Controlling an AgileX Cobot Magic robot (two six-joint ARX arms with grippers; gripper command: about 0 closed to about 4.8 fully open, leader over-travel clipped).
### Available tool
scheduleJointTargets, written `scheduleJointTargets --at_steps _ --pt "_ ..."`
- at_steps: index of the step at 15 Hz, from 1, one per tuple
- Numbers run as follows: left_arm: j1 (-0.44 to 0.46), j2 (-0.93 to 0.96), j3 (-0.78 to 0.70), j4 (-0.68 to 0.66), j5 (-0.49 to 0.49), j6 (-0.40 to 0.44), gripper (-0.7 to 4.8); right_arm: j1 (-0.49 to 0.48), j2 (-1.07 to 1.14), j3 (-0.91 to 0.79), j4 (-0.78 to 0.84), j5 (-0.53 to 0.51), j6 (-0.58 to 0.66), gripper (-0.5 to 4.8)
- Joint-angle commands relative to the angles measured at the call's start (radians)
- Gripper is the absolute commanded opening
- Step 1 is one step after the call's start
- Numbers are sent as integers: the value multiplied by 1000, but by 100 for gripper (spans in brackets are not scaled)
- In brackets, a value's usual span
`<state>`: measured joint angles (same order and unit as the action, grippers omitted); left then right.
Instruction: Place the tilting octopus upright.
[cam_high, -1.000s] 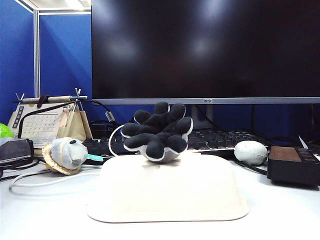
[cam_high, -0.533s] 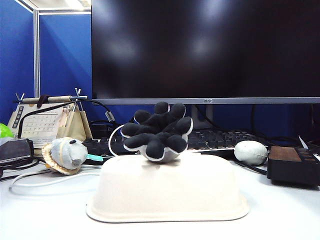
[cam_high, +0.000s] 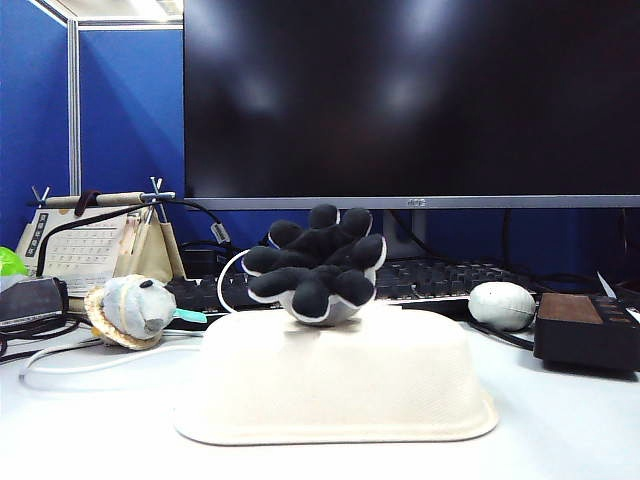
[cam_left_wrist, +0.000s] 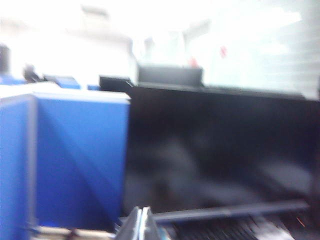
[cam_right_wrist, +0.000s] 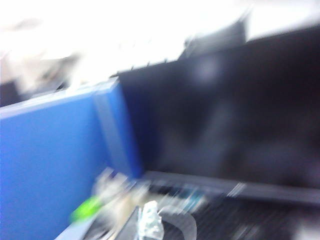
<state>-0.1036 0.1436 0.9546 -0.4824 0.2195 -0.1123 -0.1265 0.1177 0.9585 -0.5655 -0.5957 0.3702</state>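
The octopus (cam_high: 315, 262) lies tipped on its side on top of an upturned cream tray (cam_high: 335, 385), mid-table in the exterior view. Its black tentacle undersides face the camera, and only a sliver of its grey head shows beneath them. Neither arm appears in the exterior view. In the left wrist view, my left gripper (cam_left_wrist: 141, 224) is shut and empty, its tips pressed together and pointing level at the monitor. The right wrist view is heavily blurred; my right gripper (cam_right_wrist: 147, 225) shows as closed tips with nothing seen between them. Neither wrist view shows the octopus.
A large dark monitor (cam_high: 400, 100) fills the back, with a black keyboard (cam_high: 440, 275) below it. A grey-blue plush (cam_high: 130, 308) with a tan rim lies at the left beside a desk calendar (cam_high: 80, 245). A grey-white oval lump (cam_high: 502, 304) and a dark box (cam_high: 588, 330) sit at the right.
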Motion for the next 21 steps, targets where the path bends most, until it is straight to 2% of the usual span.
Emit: scheduleJointTargets --at_steps 1,2,6,9,12,14,15,18,19,21 --pt "0 147 30 -5 127 5 17 -2 107 84 -120 -62 -8 -6" --pt "0 285 31 20 267 -14 17 -3 174 87 -113 -87 -7 -6" --pt "-1 629 31 -36 596 -139 17 -2 374 87 -132 -201 -3 -6" --pt "-2 741 31 -79 604 -139 17 23 478 87 -240 -221 -4 -6" --pt "-19 755 29 -85 604 -139 17 80 545 86 -354 -195 -14 -6" --pt "-58 755 29 -86 581 -139 17 146 570 83 -381 -128 -56 -6" --pt "-130 755 28 -86 545 -139 17 217 585 65 -382 -100 -56 -6" --pt "-303 756 26 -86 350 -124 18 380 600 -18 -357 -24 -56 -6" --pt "-394 758 26 -86 224 -124 18 451 606 -94 -305 -24 -56 -6" --pt "-469 767 26 -82 93 -120 18 514 614 -190 -201 -24 -56 -5"
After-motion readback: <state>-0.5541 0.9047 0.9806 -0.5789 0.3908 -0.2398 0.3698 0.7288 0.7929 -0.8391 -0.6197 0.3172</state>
